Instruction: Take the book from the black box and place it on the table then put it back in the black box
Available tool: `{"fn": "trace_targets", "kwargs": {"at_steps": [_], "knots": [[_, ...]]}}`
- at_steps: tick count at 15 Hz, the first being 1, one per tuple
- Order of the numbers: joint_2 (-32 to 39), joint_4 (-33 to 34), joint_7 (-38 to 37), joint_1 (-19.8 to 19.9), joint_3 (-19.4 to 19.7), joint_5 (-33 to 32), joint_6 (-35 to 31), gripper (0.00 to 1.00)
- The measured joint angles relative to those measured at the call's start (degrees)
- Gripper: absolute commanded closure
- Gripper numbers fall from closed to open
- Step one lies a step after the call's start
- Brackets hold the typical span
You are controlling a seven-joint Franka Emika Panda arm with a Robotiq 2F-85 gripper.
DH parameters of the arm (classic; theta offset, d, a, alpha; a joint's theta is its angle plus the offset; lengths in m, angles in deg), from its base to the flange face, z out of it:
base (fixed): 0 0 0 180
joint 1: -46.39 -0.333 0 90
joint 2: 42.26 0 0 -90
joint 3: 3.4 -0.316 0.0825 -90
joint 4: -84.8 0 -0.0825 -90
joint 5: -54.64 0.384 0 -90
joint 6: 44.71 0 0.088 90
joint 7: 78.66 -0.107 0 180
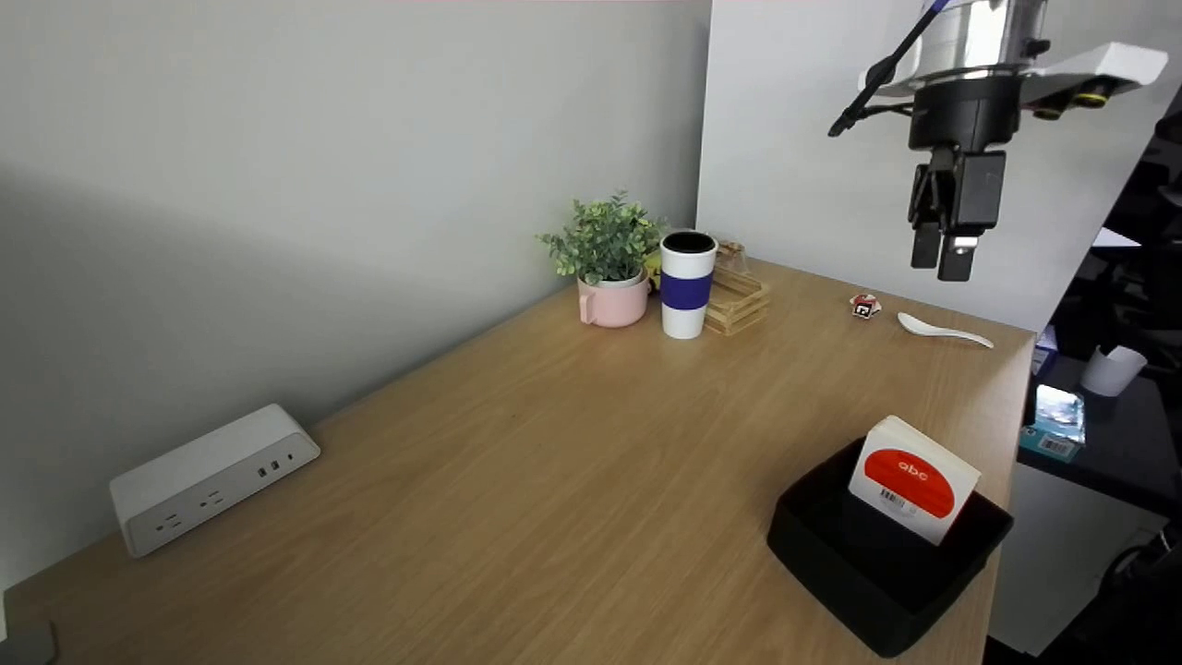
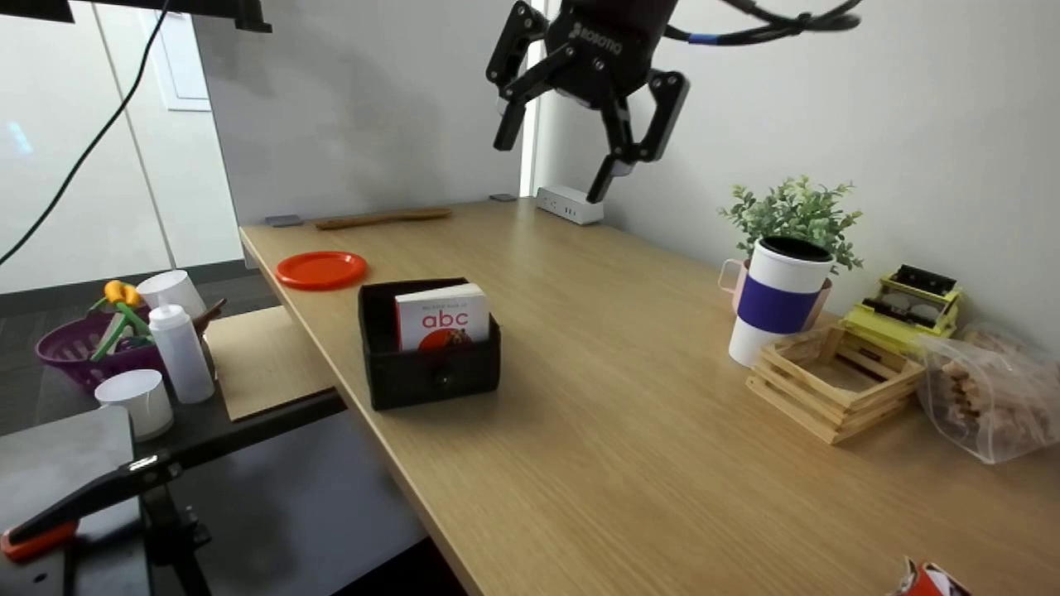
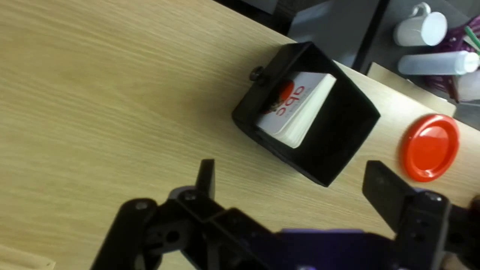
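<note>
While the gripper (image 2: 554,163) hangs above the table (image 1: 554,462), its 2 fingers (image 3: 386,191) stand spread wide apart. The table surface is smooth, light wood grain and extends under the gripper in both exterior views. A light grey wall (image 1: 323,139) borders the table, and a pale panel (image 1: 813,166) stands behind the gripper in an exterior view. Lower than the gripper and well apart from it, a white power strip (image 1: 222,480) sits beside the wall. Beyond the table edge and below gripper level, a lower dark surface (image 3: 384,50) carries a white mug (image 3: 410,32) and a squeeze bottle (image 3: 431,63); a purple basket (image 2: 66,364) near them holds mixed items.

The black box (image 2: 406,382) rests on the table below the gripper; in the wrist view it lies ahead of the fingertips. A knob (image 3: 257,74) is fitted to 1 side. The book (image 2: 443,319), white with a red shape and the letters "abc", is inside the box, standing on edge, tilted, just beside the knob side and apart from the gripper. A red plate (image 3: 431,147) lies near the box, past the fingertip at the right of the wrist view. Also below gripper level, a pink mug (image 1: 616,303) holds a leafy green plant (image 1: 609,235); a blue-banded white tumbler (image 1: 685,291) and a slatted wooden crate (image 2: 879,399) stand near it.
</note>
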Motion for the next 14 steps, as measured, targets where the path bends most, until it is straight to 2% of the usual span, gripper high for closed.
{"fn": "trace_targets", "kwargs": {"at_steps": [4, 11, 14], "knots": [[-0.04, -5.34, -5.05, -0.20, -0.80, 11.76, -1.80, 0.00], [0.13, -5.39, -5.14, -0.18, -0.88, 11.91, -1.88, 0.00], [0.71, -5.31, -9.71, -0.53, -1.39, 12.08, -1.99, 0.00]]}}
